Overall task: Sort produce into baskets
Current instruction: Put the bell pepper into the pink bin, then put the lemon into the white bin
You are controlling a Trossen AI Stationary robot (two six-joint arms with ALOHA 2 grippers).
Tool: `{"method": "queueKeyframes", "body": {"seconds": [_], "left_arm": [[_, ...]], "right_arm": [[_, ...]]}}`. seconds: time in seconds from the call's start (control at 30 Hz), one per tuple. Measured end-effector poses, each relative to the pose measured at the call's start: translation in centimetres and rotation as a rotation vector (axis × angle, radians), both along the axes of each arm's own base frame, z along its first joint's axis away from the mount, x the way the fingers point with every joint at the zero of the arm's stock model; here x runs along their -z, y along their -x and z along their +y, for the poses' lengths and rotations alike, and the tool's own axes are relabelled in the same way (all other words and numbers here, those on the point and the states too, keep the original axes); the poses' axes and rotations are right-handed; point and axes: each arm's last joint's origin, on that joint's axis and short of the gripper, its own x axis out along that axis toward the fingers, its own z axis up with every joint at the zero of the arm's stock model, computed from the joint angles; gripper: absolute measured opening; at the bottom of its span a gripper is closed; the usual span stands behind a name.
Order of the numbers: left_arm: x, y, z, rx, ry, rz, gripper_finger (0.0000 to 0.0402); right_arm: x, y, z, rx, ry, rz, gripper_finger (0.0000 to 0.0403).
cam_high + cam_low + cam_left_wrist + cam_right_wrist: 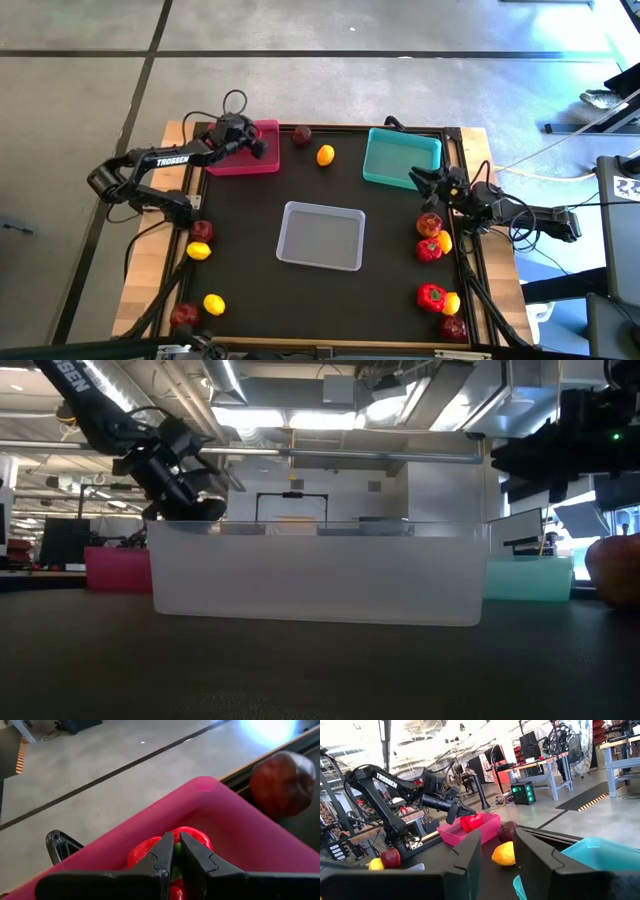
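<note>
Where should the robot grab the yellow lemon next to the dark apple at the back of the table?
Grab the lemon around its rounded middle, coming straight down from above. It lies alone on the black mat, a small gap from the apple, so fingers probably fit on either side. The left gripper is busy, shut on a red pepper over the pink basket.

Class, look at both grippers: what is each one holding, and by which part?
The left gripper pinches a red pepper by its green stem over the pink basket. The right gripper is open, holding nothing.
</note>
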Motion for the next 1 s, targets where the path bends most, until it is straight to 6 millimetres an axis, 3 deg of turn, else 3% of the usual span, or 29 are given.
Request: {"method": "queueKeyframes", "body": {"seconds": [0.37, 0.73, 1.0], "left_arm": [[0.5, 1.1, 0.4, -0.046, 0.005, 0.004, 0.0026], [1.6, 0.8, 0.9, -0.034, 0.024, 0.039, 0.0084], [0.8, 0.7, 1.0, -0.027, -0.008, 0.025, 0.0119]], "right_arm": [[0.4, 0.0, 0.0, -0.001, -0.011, 0.040, 0.0115], [0.6, -0.1, 0.0, -0.001, -0.017, 0.053, 0.0115], [0.5, -0.1, 0.0, -0.003, -0.025, 0.047, 0.0115]]}}
